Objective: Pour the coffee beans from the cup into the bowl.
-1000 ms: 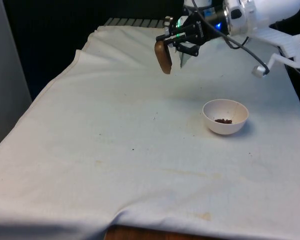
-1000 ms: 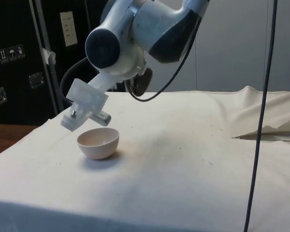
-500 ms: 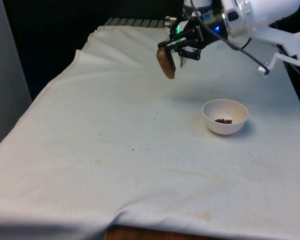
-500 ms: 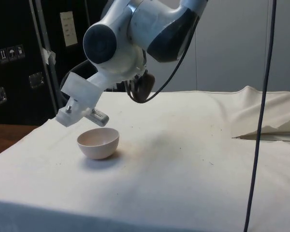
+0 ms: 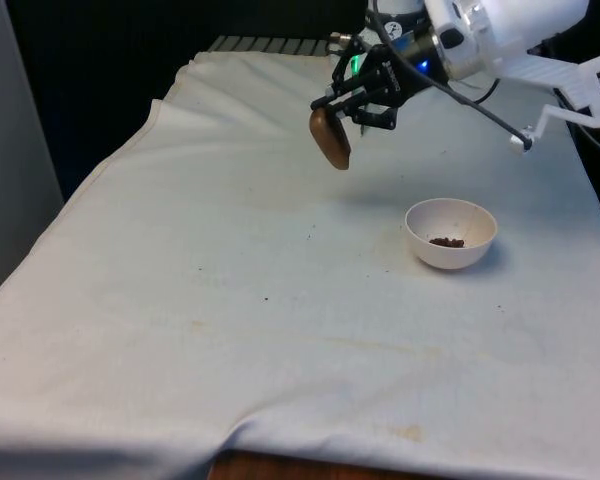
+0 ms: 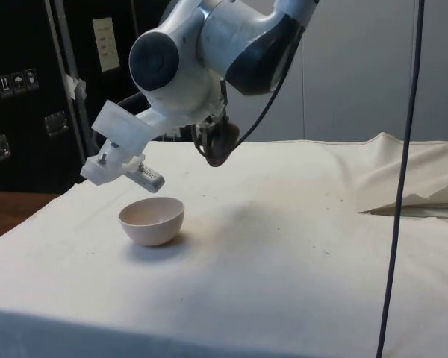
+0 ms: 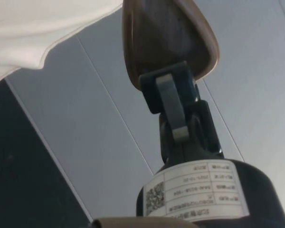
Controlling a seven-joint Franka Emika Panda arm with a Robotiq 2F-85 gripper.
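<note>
White cloth (image 5: pixel 230 330) covers the table, and the bowl (image 5: pixel 451 232) sits toward the front view's right with beans (image 5: pixel 446 241) already in it. The gripper (image 5: pixel 345 108), jaws clamped on the brown cup (image 5: pixel 330 138), holds it tilted in the air left of and beyond the bowl. Over the last second the wrist has rolled slightly while the cup sank a little. Pouring looks finished; setting the cup down probably remains.

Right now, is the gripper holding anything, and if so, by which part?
Yes. The gripper holds the brown cup by its rim, one of the fingers inside the wall, and the cup hangs tipped above the cloth.
</note>
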